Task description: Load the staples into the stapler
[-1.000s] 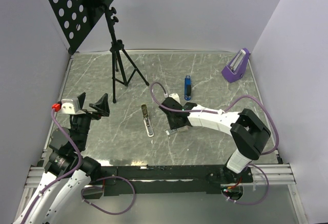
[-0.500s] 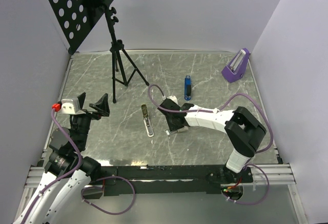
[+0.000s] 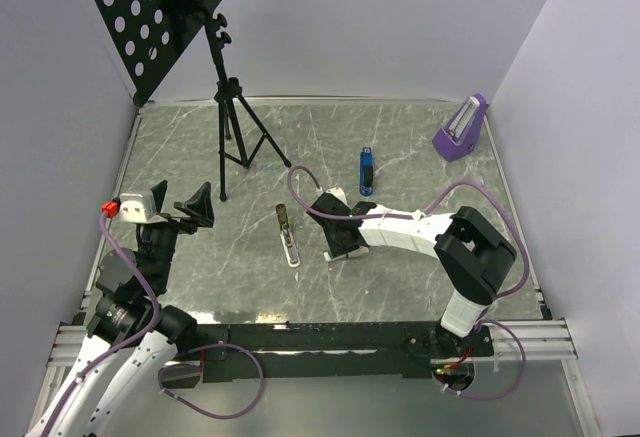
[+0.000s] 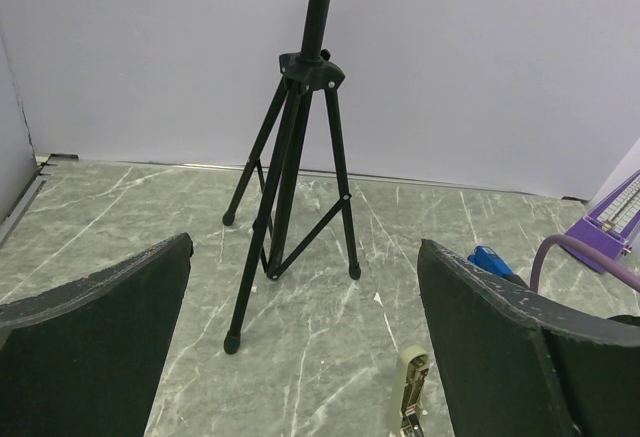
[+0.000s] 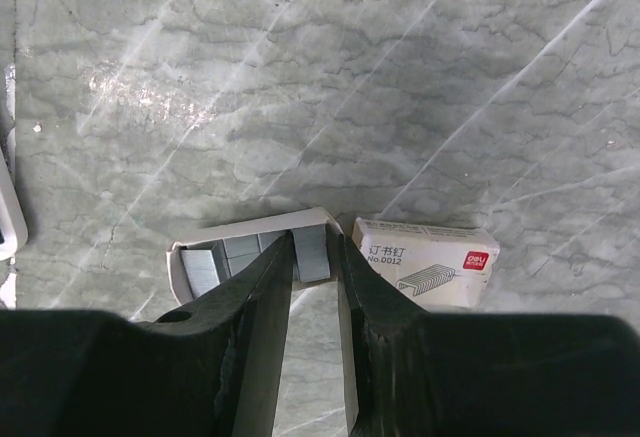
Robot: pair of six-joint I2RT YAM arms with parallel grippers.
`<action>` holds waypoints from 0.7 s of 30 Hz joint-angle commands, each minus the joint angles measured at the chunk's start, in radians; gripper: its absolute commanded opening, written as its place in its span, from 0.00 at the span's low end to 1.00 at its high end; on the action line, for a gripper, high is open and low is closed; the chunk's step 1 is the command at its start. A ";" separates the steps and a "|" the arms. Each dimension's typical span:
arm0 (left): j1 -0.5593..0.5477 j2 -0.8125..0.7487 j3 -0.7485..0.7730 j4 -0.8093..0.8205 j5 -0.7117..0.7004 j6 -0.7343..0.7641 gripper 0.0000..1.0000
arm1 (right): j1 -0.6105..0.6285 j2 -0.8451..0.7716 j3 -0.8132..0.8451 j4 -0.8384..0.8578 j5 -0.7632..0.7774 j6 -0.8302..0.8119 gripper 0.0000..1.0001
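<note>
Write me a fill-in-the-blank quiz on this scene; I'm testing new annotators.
The right gripper is closing on a strip of ____ in the small tray.
In the right wrist view, the staple box lies to the tray's ____.
The left gripper has its jaws ____.
Answers: staples; right; open.

On my screen the grey marble-patterned counter [image 5: 300, 57] looks polished and throws back a soft glare. The small pale cardboard box with reddish print [image 5: 425, 262] is matt paper. The strip of grey metal staples [image 5: 311, 254] beside it has a dull sheen. The right claw [image 5: 311, 245] has matt black fingers [image 5: 250, 337], faintly rough. The thin-legged black tripod [image 4: 290, 177] looks like satin-finished metal.
</note>
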 commanded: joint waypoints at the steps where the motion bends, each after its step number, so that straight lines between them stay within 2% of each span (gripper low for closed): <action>1: 0.005 -0.001 0.017 0.027 0.010 -0.010 0.99 | 0.005 0.030 0.001 0.008 -0.046 0.005 0.32; 9: 0.005 0.000 0.017 0.027 0.012 -0.010 0.99 | 0.016 0.025 0.020 0.010 -0.067 -0.008 0.25; 19: 0.005 0.004 0.017 0.027 0.017 -0.010 0.99 | 0.018 0.074 0.052 -0.024 -0.069 -0.016 0.25; 21: 0.005 0.002 0.017 0.027 0.017 -0.010 0.99 | 0.018 0.076 0.054 -0.026 -0.069 -0.018 0.23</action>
